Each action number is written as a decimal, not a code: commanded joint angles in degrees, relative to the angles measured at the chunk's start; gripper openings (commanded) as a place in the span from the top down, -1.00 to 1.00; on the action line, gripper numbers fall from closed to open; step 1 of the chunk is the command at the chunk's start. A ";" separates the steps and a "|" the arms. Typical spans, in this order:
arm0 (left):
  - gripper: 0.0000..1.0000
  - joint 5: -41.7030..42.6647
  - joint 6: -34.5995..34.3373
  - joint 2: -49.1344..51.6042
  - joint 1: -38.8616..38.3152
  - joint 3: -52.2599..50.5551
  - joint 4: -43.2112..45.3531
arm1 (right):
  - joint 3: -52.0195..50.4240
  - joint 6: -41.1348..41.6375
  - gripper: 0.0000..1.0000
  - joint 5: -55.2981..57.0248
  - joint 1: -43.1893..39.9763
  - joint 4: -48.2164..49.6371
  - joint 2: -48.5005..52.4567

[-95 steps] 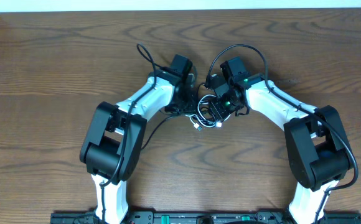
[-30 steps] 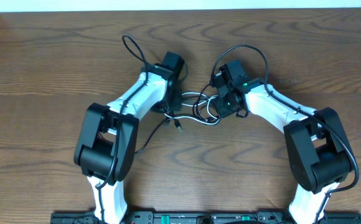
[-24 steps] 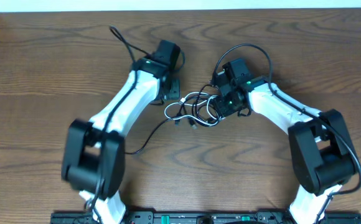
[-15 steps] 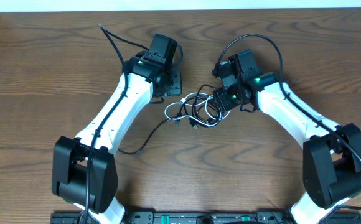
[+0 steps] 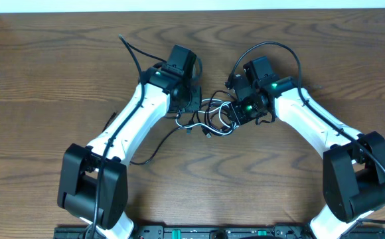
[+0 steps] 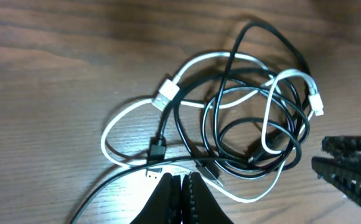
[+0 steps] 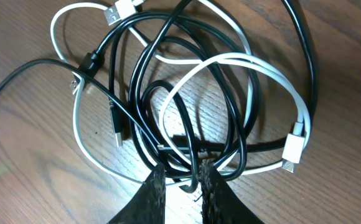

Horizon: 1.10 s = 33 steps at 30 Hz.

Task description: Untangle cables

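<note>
Fingers of the left gripper are pressed tight together, and nothing shows between them. They are above the table, by the far left edge of the tangle of thin cables. On the right gripper, the fingers stand close with black loops in the gap, but I cannot tell if they pinch them. The tangle is one white cable and some black cables. It lies in the middle of the brown wooden table, between both grippers.
</note>
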 commanded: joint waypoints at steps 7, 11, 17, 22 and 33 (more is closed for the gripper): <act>0.85 0.63 -0.09 0.81 -0.68 -1.11 0.09 | 0.15 0.37 0.64 2.27 0.24 0.52 2.45; 0.84 0.68 -0.09 0.81 -0.90 -1.11 0.11 | 0.15 0.37 0.62 2.29 0.24 0.68 3.04; 0.66 0.68 -0.11 0.81 -2.43 -1.11 1.16 | 0.15 0.37 0.59 2.29 0.24 1.97 4.02; 0.57 0.66 -0.09 0.81 -4.24 -1.11 2.21 | 0.15 0.37 0.58 2.29 0.24 1.95 4.28; 0.45 -3.06 -0.09 0.81 -6.27 -1.11 2.36 | 0.15 0.59 0.86 0.52 0.68 1.66 4.31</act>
